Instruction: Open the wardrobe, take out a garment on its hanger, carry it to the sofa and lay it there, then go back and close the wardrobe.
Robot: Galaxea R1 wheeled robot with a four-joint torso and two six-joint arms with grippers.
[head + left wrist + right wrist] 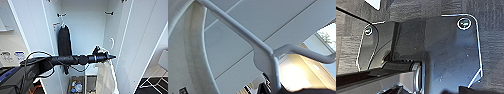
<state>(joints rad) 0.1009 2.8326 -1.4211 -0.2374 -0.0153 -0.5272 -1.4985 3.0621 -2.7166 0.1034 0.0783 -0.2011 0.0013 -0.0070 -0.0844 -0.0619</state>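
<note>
Head view frames the white short-sleeved T-shirt [103,75] hanging limp below the left tool [108,57], at the right side of the open wardrobe and just in front of its right door. Its thin white hanger [112,43] is seen with the curved hook raised above the tool; in the left wrist view the same hanger's neck and arm [268,56] are shown large and close, with pale ribbed cloth draped at one side. The hanger is judged to be gripped by the left tool, though the fingers themselves cannot be made out, so this cannot be told for certain. The tall white wardrobe [140,45] has been opened, both doors swung wide, and the garment is apparently off the rail. Carrying to the sofa, laying down, and closing remain undone. A black long-sleeved top [64,41] is left hanging inside at the left.
</note>
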